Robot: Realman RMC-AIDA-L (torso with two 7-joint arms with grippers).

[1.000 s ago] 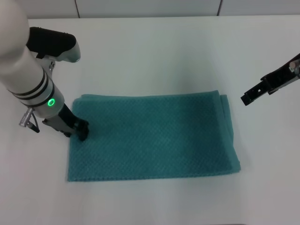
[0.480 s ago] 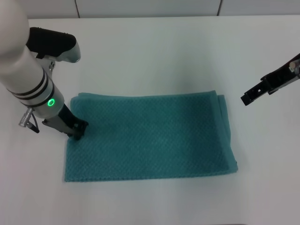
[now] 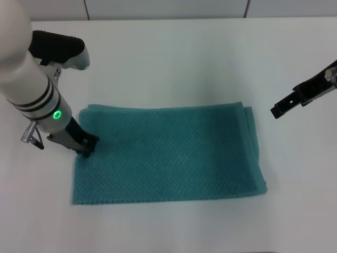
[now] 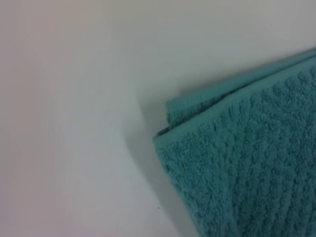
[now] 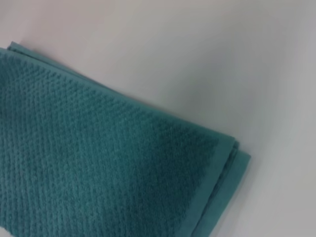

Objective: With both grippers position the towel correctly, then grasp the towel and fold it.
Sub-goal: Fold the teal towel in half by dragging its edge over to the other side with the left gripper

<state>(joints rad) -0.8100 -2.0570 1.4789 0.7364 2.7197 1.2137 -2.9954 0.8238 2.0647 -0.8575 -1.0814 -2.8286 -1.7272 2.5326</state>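
Observation:
The teal waffle-weave towel (image 3: 168,153) lies flat on the white table (image 3: 174,58), folded double, its long side running left to right. My left gripper (image 3: 87,147) is down on the towel's left edge, a little behind the middle, and looks shut on the cloth there. The left wrist view shows only a layered corner of the towel (image 4: 247,163), with no fingers in it. My right gripper (image 3: 277,110) hovers shut above bare table, to the right of the towel's far right corner and apart from it. That layered corner of the towel (image 5: 98,163) fills the lower left of the right wrist view.
A wall with vertical seams (image 3: 168,8) runs along the table's far edge. Bare table surrounds the towel on all sides.
A second ago the towel lay slightly farther right. My left gripper slid it a short way left, and the towel has not moved in the last half second. The right arm stayed still.

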